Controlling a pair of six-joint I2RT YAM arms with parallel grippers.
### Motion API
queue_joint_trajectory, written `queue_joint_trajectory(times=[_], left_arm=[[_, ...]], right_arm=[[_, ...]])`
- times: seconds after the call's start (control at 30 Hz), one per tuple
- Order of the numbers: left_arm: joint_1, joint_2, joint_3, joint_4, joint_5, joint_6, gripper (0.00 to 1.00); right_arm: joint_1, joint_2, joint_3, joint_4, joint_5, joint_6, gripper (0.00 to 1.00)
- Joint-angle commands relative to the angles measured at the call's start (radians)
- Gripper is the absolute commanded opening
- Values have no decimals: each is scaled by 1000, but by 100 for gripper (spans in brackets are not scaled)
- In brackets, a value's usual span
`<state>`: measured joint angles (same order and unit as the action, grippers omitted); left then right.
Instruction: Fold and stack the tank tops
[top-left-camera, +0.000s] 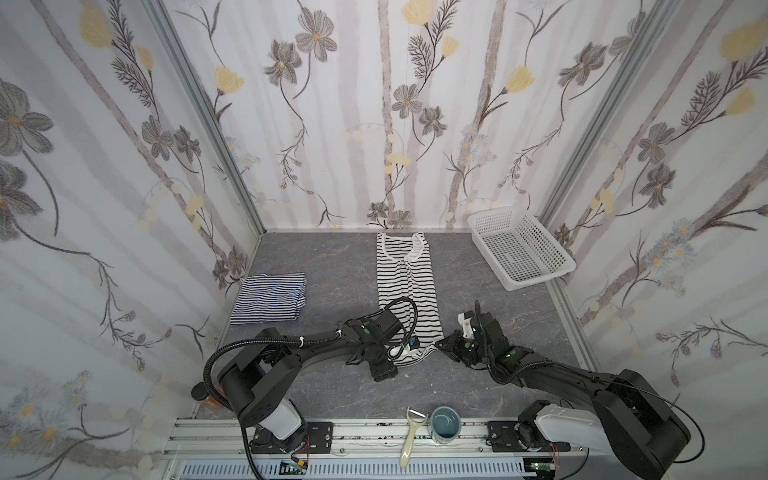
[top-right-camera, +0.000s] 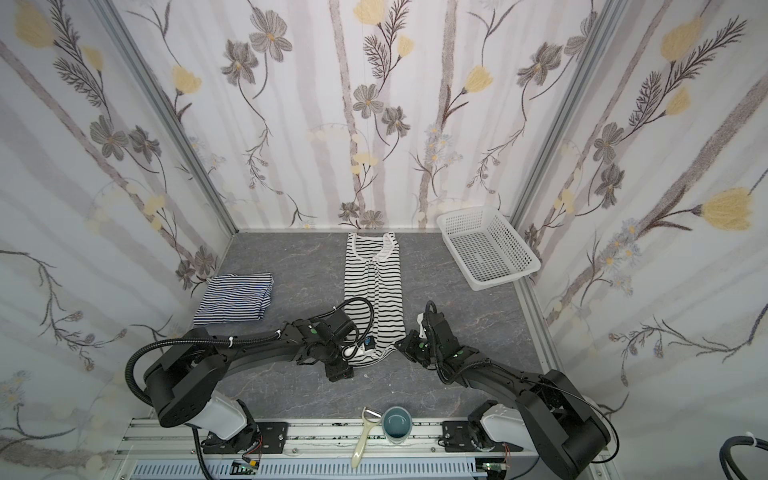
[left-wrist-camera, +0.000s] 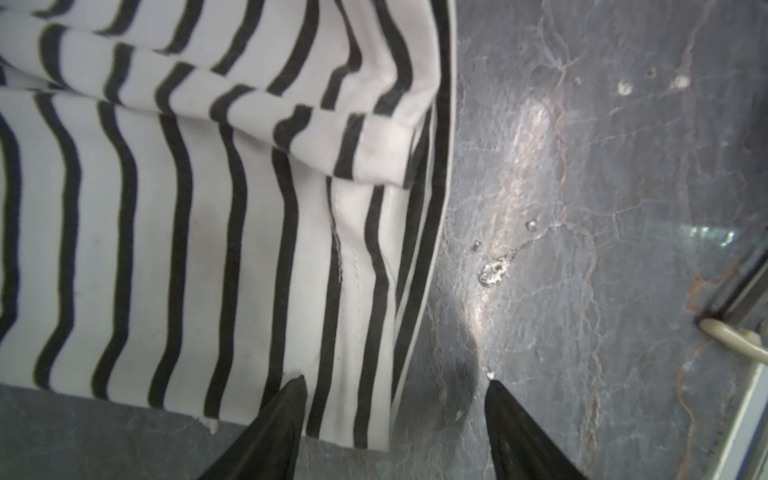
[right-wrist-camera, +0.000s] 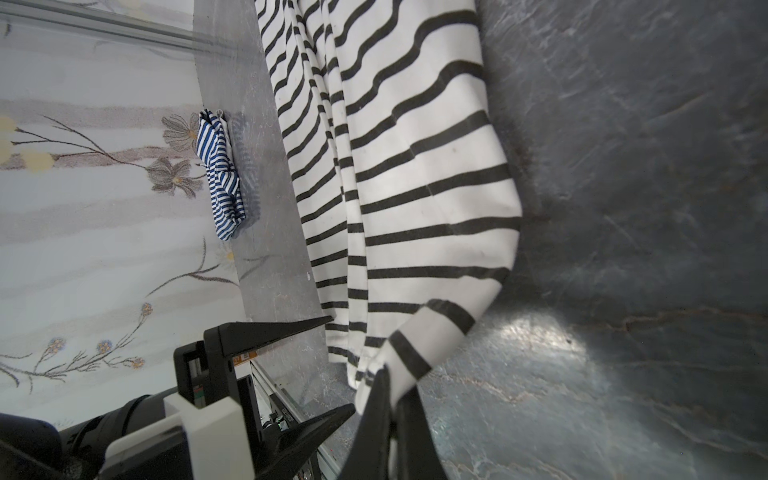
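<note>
The right gripper (right-wrist-camera: 395, 382) is pinching the near right corner of the black-striped top (right-wrist-camera: 415, 166). Its two fingers are pressing together on the hem, and we are seeing that corner curling up off the table (top-left-camera: 332, 270) into the grip. The left gripper (left-wrist-camera: 395, 378) is standing open at the near left corner of the same top. In its wrist view we are finding one finger (left-wrist-camera: 286, 415) lying over the striped cloth beside the hem and the other over bare table just past the edge, with nothing clamped between them. We are not able to tell whether either tip is touching the cloth.

In both top views we are looking at the black-striped top (top-left-camera: 405, 282) (top-right-camera: 376, 286) lying in the middle of the table as a long narrow strip. Its sides are folding in toward the centre line, its neckline is pointing at the far wall and its hem is pointing toward the arms. The navy-striped top (top-left-camera: 270, 297) (top-right-camera: 235, 299) is sitting folded into a small rectangle near the left wall, well apart from the black-striped top.

A white basket (top-left-camera: 517, 253) is sitting in the far right corner of the table. A peeler (top-left-camera: 411, 436) and a cup (top-left-camera: 444, 424) are resting side by side on the front rail between the two arm bases.
</note>
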<state>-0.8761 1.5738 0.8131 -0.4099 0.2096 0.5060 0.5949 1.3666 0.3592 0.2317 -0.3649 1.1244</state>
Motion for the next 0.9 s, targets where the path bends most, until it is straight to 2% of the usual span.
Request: queue_joint_trajectory(times=[0.0, 0.1, 0.2, 0.3, 0.47, 0.63, 0.73, 0.87], left_arm=[[1, 11, -7, 22, -11, 26, 65], [0, 20, -17, 22, -6, 38, 52], [0, 32, -20, 20, -8, 39, 32], [-1, 34, -23, 19, 8, 34, 20], [-1, 8, -28, 0, 84, 34, 8], [-1, -19, 2, -74, 192, 40, 3], [6, -23, 30, -87, 159, 44, 0], [49, -24, 99, -84, 51, 40, 0]], right_arm=[[-1, -4, 7, 24, -6, -3, 0], [-4, -6, 5, 23, -6, -3, 0], [-9, -6, 7, 24, -6, -3, 0], [-13, 0, 6, 26, -12, -6, 0], [-14, -15, -4, 20, -15, -5, 0], [-15, -85, -10, -24, -3, -5, 0], [-15, -110, 16, -53, 7, -12, 0], [-32, -101, 72, -94, 12, -41, 0]])
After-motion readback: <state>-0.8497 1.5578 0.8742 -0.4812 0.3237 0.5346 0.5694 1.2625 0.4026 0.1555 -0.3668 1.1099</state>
